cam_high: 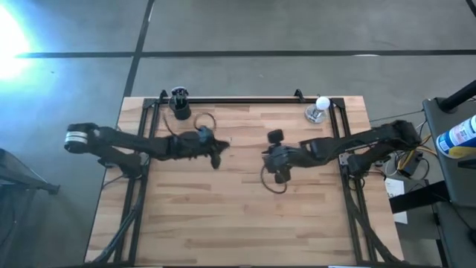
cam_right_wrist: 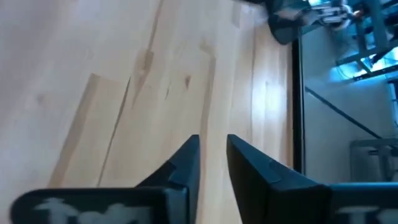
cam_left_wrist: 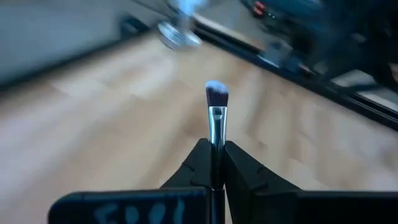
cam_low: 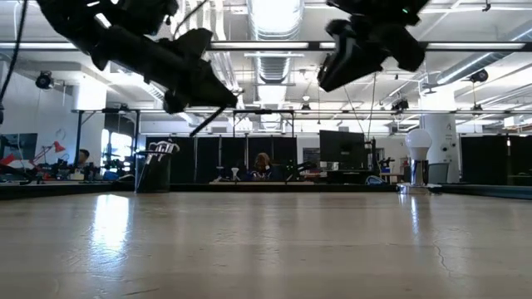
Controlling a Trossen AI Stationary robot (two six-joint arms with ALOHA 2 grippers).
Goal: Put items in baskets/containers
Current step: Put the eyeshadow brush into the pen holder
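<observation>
My left gripper (cam_high: 216,154) hovers above the table's middle, left of centre, shut on a thin brush (cam_left_wrist: 216,115) with a silver ferrule and a pale bristle tip. In the low view the brush (cam_low: 209,119) slants down from the raised gripper (cam_low: 193,90). The small black cup (cam_high: 179,103) stands at the far left corner of the table. In the low view several brushes (cam_low: 163,148) stick up out of the cup (cam_low: 155,174). My right gripper (cam_high: 269,158) hangs raised right of centre, narrowly open (cam_right_wrist: 212,144) and holding nothing. My left gripper pinches the brush by its handle (cam_left_wrist: 215,154) just behind the ferrule, between its two fingers (cam_left_wrist: 198,167). The brush lies along the fingers, with its bristle end pointing out past their tips. It is lifted clear of the table and slants downward.
A white bulb-shaped object on a silver base (cam_high: 318,109) stands near the far right corner. A black frame rail (cam_high: 238,99) runs along the far edge and both sides. Bare wood lies below both grippers. People (cam_low: 264,162) sit in the room beyond.
</observation>
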